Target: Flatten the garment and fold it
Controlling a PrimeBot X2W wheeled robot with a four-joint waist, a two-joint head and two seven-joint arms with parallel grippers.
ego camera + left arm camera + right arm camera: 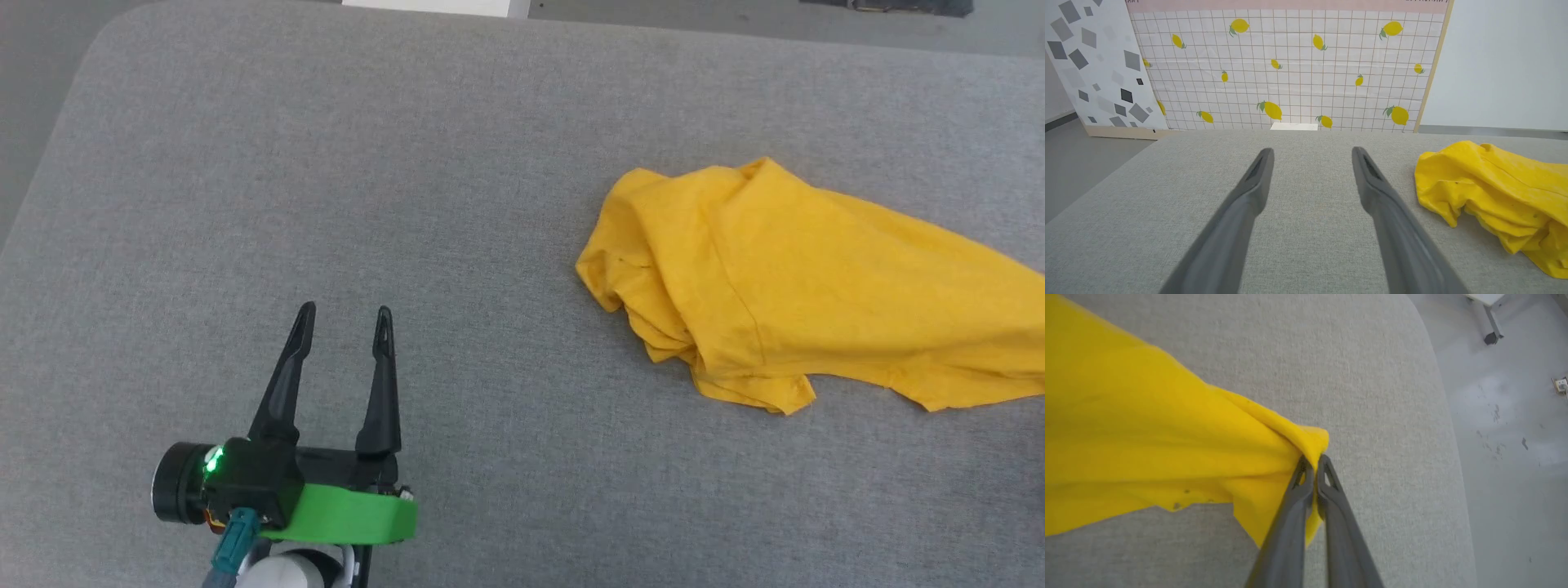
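**Now: right gripper pinches the shirt's edge, left gripper spread over bare table**

Closest in, the right gripper [1314,459] has its fingers pressed together on a bunched fold of the garment [1147,437]. From the tips the yellow cloth runs taut to that gripper's left. Just ahead of the tips lies bare grey padded table [1372,375]. Its rounded edge curves past on that gripper's right, with pale floor [1515,437] beyond.

The left gripper [344,314] holds its fingers spread with nothing between them. Open table [408,163] stretches ahead of it and to its left. The garment [775,278] lies crumpled well off to its right, apart from it.

Farther ahead of the left gripper [1311,151], past the table's far edge, stands a lemon-print grid panel [1290,69]. A panel of grey shapes [1098,61] stands to its left and a plain wall [1502,61] to its right.

In the head view the garment is cut off at the right edge. Which part of it is pinched cannot be told, and small dark specks [1176,506] near its hem are hard to make out.
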